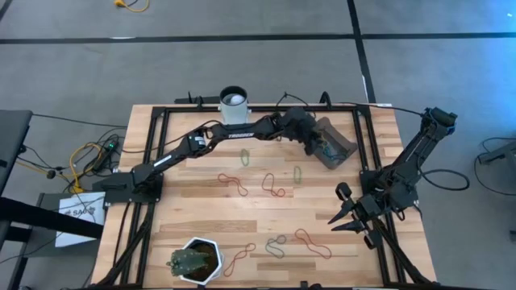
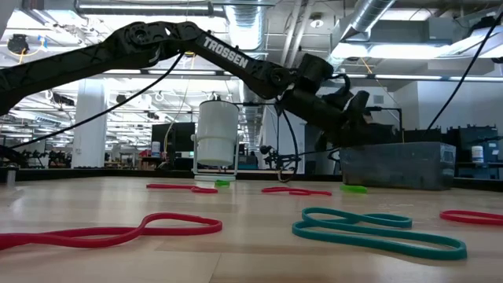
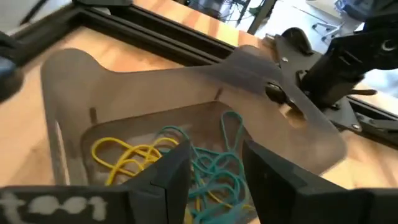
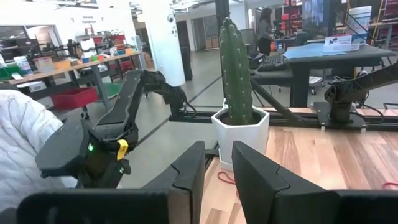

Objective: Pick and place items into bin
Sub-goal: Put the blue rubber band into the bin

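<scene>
High view first: the left gripper (image 1: 324, 150) hangs over the bin (image 1: 343, 145) at about one o'clock on the table, fingers spread and holding nothing; the right gripper (image 1: 348, 211) waits at four o'clock, fingers parted and empty; loose bands (image 1: 274, 187) still lie mid-table. Left wrist view: yellow and teal loops (image 3: 205, 165) sit tangled inside the dark translucent tray, and I'd worry one snags a fingertip (image 3: 165, 171) and gets dragged back out as the arm lifts.
</scene>
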Controlling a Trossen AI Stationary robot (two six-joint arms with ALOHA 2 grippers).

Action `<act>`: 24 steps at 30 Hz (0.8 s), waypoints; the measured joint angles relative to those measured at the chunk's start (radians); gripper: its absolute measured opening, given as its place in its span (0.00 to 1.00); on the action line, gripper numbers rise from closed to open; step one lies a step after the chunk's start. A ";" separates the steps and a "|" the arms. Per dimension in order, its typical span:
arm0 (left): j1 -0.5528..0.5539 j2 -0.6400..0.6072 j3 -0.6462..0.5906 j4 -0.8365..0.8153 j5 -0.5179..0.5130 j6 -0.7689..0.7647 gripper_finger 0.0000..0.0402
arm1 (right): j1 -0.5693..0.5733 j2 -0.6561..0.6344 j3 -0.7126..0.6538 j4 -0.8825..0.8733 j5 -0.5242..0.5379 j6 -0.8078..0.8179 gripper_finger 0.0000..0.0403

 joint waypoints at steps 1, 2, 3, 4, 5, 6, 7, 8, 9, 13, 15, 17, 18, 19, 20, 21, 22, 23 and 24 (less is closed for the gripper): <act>0.000 0.000 0.000 0.013 0.000 0.000 0.34 | 0.000 0.000 0.000 0.002 0.000 0.000 0.19; 0.000 0.001 0.004 0.027 0.006 -0.004 0.34 | 0.000 0.000 0.000 0.005 0.000 0.000 0.19; 0.000 0.003 0.017 0.043 0.019 -0.014 0.34 | 0.000 0.000 0.000 0.005 0.000 0.000 0.19; 0.001 0.003 0.038 0.052 0.033 -0.019 0.34 | 0.000 0.000 0.000 0.005 0.000 0.000 0.19; 0.002 0.003 0.063 0.054 0.043 -0.018 0.34 | 0.000 0.000 0.000 0.004 0.000 0.000 0.19; 0.003 -0.006 0.069 0.075 0.052 -0.013 0.34 | 0.000 0.000 0.000 0.001 0.000 0.000 0.19; 0.004 -0.028 0.055 0.111 0.065 -0.009 0.34 | 0.000 0.000 0.000 -0.004 0.000 0.000 0.19; 0.007 -0.047 0.051 0.118 0.081 -0.008 0.34 | 0.000 0.000 0.000 -0.009 0.000 0.001 0.19; 0.008 -0.062 0.054 0.131 0.092 -0.006 0.34 | 0.000 0.000 0.000 -0.017 0.000 0.001 0.19; 0.017 -0.165 0.067 0.095 0.165 0.045 0.34 | 0.000 0.000 0.000 -0.036 -0.001 0.001 0.19; 0.020 -0.235 0.067 0.048 0.210 0.083 0.34 | 0.000 0.000 0.000 -0.043 0.000 0.001 0.19; 0.021 -0.313 0.067 -0.045 0.232 0.142 0.34 | 0.000 0.000 0.000 -0.047 0.000 0.001 0.19; 0.020 -0.353 0.068 -0.101 0.235 0.183 0.34 | 0.000 0.000 0.000 -0.048 -0.001 0.001 0.19; 0.020 -0.396 0.068 -0.182 0.233 0.223 0.34 | 0.000 0.000 0.000 -0.048 0.000 0.002 0.19; 0.020 -0.439 0.068 -0.267 0.216 0.257 0.34 | 0.000 0.000 0.000 -0.047 -0.001 0.006 0.19; 0.019 -0.482 0.068 -0.351 0.190 0.280 0.34 | 0.000 0.000 0.000 -0.047 0.000 0.010 0.19; 0.019 -0.529 0.068 -0.445 0.162 0.293 0.34 | -0.002 0.000 0.000 -0.045 0.001 0.010 0.19; 0.018 -0.571 0.068 -0.525 0.128 0.301 0.34 | -0.006 0.000 0.000 -0.040 0.004 0.010 0.19; 0.016 -0.612 0.068 -0.605 0.092 0.301 0.34 | -0.013 0.000 0.000 -0.039 0.005 0.010 0.19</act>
